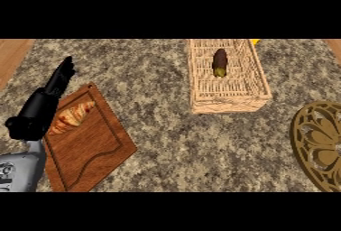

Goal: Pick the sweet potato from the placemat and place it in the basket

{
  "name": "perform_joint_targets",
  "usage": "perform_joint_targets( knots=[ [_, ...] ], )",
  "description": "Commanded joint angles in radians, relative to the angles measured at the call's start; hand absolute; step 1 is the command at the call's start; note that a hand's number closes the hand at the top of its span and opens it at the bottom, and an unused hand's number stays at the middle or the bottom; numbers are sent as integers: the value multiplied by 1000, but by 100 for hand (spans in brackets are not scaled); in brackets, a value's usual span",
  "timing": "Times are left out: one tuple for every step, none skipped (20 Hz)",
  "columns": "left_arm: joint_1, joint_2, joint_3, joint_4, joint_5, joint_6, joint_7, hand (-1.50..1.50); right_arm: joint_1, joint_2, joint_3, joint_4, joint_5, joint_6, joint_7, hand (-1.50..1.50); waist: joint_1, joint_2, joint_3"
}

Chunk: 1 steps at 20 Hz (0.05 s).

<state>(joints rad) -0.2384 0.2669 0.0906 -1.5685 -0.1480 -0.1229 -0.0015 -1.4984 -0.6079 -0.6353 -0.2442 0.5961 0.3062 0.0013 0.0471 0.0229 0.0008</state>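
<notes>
A dark brown sweet potato point(220, 62) with a yellow-green end lies inside the wicker basket point(230, 97) at the back right of the counter. An ornate round brown placemat point(320, 144) sits at the right edge with nothing on it. My left hand point(41, 106) is at the left, over the wooden board, fingers straight and pointing away from me. It holds nothing and is far from the basket. My right hand does not show.
A wooden cutting board point(93, 144) lies at the left with a croissant point(72, 118) on it, partly under my left hand. A small yellow object point(254, 41) peeks out behind the basket. Granite counter lies between board and placemat.
</notes>
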Motion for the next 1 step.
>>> perform_joint_targets(
  knots=[
    [-40,-18,-16,28,-13,10,-13,0,31,-98,-56,9,-39,-36,0,-150,4,12,1]
  ],
)
